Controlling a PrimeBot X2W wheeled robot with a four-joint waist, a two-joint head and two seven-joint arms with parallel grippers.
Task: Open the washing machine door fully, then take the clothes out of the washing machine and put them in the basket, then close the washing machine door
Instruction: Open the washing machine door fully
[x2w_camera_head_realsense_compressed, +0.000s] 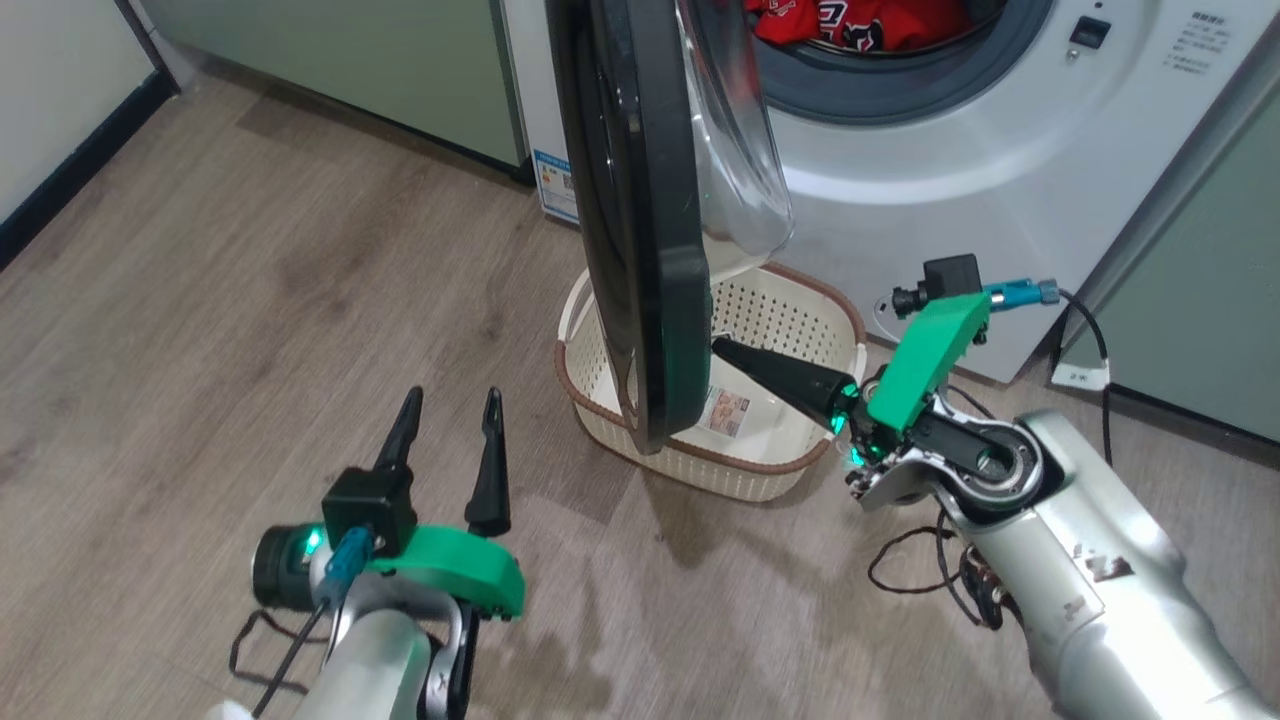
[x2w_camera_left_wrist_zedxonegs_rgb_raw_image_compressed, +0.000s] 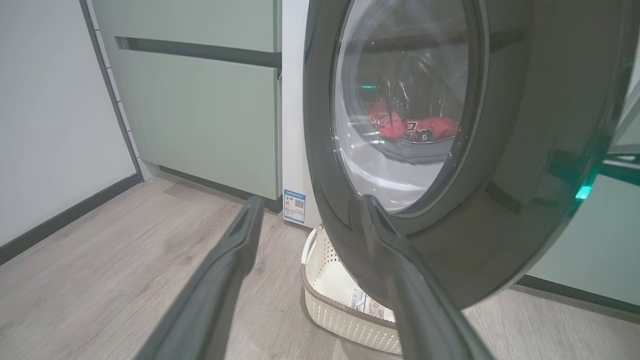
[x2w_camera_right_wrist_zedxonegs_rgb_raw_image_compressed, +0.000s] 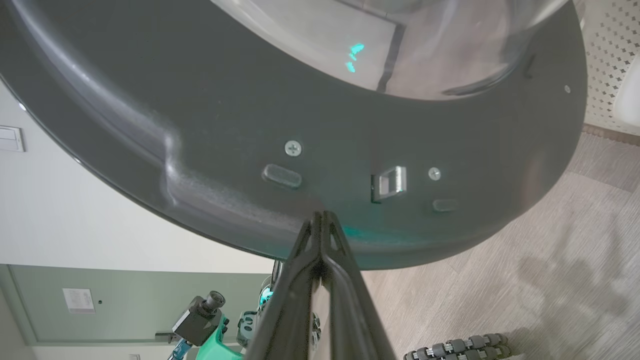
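In the head view the door (x2w_camera_head_realsense_compressed: 640, 230) hides the left part of the basket (x2w_camera_head_realsense_compressed: 790, 310); the top edge cuts off the clothes (x2w_camera_head_realsense_compressed: 860, 22).

- washing machine (x2w_camera_head_realsense_compressed: 950, 170): at the far edge of the floor (x2w_camera_head_realsense_compressed: 250, 300), with cabinets (x2w_camera_head_realsense_compressed: 400, 60) on either side.
- clothes (x2w_camera_head_realsense_compressed: 860, 25): inside the washing machine's drum.
- washing machine door (x2w_camera_head_realsense_compressed: 640, 200): swung out from the machine's left side, over the basket's left part.
- basket (x2w_camera_head_realsense_compressed: 720, 475): on the floor, just before the washing machine.
- right gripper (x2w_camera_head_realsense_compressed: 718, 346): right of the door, above the basket, tips against the door's inner face.
- left gripper (x2w_camera_head_realsense_compressed: 452, 395): left of the door, apart from it, above the floor.
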